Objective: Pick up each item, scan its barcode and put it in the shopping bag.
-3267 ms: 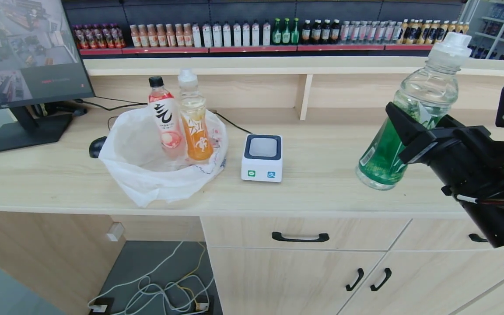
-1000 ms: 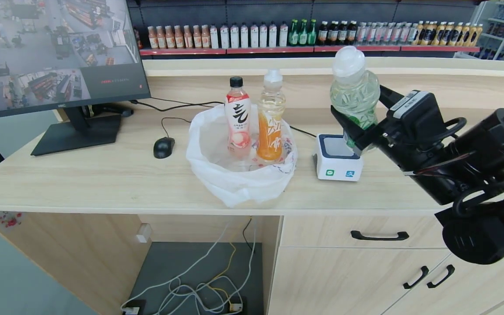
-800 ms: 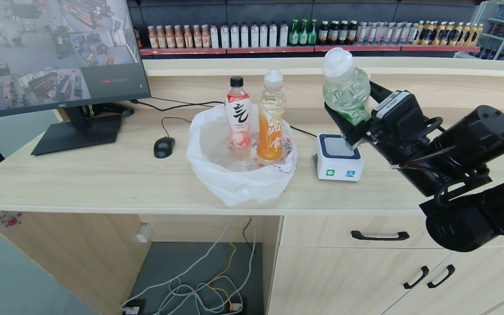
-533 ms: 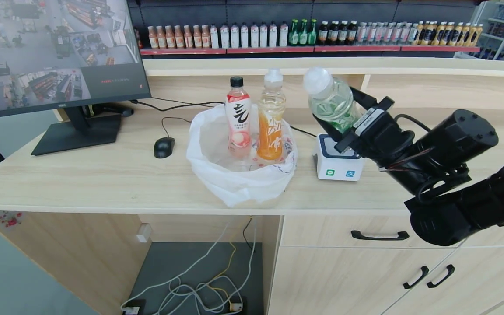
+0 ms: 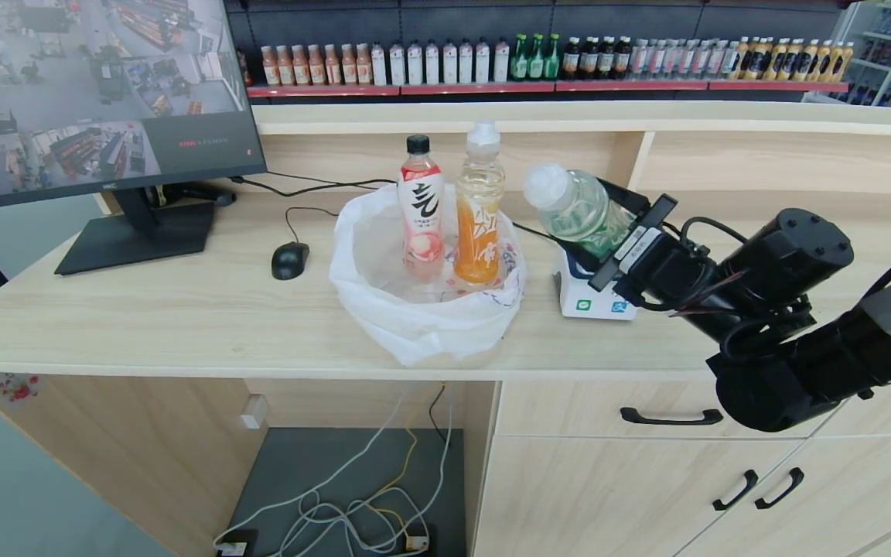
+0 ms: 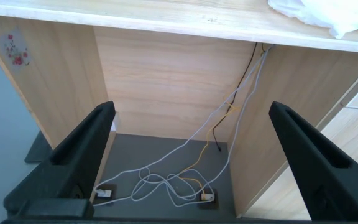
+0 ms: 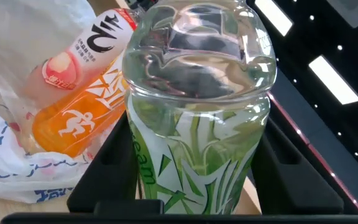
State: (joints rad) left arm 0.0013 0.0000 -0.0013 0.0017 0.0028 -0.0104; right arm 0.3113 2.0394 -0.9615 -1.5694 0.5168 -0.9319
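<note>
Green leaf-print label on clear bottle, pinched in right jaws, tilted over scanner, left jaws spread wide

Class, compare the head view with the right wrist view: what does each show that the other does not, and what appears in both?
Head view, not the wrist view: the white box scanner below the held bottle, the black computer mouse and the dark monitor. Right wrist view, not the head view: bright white light strips beyond the bottle. Both: the right gripper shut on the tilted clear green-labelled bottle, beside the white plastic shopping bag holding the pink-labelled bottle and the orange drink bottle.
</note>
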